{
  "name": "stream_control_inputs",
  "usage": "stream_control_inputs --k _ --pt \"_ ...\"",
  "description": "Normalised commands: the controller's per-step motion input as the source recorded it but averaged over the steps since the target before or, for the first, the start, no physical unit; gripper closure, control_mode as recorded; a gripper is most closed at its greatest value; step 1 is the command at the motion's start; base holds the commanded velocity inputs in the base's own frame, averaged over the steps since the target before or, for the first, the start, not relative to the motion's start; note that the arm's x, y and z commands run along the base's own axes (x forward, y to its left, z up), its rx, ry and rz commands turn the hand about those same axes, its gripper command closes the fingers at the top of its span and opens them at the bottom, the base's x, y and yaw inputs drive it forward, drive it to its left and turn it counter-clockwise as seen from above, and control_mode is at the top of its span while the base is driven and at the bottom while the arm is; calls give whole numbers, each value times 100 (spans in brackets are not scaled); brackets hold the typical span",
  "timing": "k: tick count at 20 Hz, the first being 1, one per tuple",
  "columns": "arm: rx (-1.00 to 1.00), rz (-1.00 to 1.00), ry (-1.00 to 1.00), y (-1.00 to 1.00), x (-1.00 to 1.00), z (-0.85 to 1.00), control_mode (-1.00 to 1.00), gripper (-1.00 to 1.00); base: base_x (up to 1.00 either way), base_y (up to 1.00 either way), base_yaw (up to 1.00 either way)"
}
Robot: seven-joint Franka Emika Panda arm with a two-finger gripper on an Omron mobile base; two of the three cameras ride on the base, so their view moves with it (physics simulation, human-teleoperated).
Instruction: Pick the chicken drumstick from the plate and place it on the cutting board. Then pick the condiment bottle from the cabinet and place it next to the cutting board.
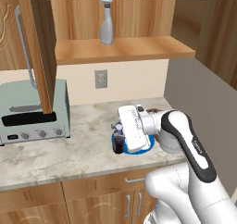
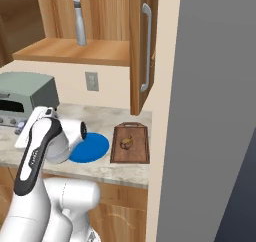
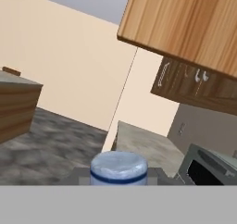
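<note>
My gripper [image 1: 118,136] is shut on the condiment bottle [image 1: 119,143], a small dark bottle with a light cap [image 3: 119,168]. I hold it upright just over the left edge of the blue plate [image 1: 144,149] on the counter. The plate [image 2: 92,147] is bare. Right of it lies the dark wooden cutting board [image 2: 137,151], and the brown chicken drumstick [image 2: 126,143] rests on it. The arm hides the gripper in the right base view. Above, the cabinet [image 1: 120,49] stands with its door [image 2: 142,46] open.
A grey spray bottle [image 1: 106,21] stands on the cabinet shelf. A toaster oven [image 1: 32,112] sits at the left of the marble counter [image 1: 88,130]. The open left cabinet door [image 1: 39,47] hangs over it. A grey wall [image 2: 210,111] closes the counter's right end.
</note>
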Motion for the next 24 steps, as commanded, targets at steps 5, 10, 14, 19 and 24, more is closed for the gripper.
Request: stream_control_inputs --k 5,10,14,19,24 --pt "11 0 0 3 5 -84 -100 100 0 0 0" --pt "12 0 0 7 1 -77 -100 100 0 0 0" --pt "12 0 0 10 0 -71 -100 100 0 0 0" --pt "12 0 0 11 0 -66 -100 100 0 0 0" --pt "11 0 0 13 0 -62 -100 100 0 0 0"
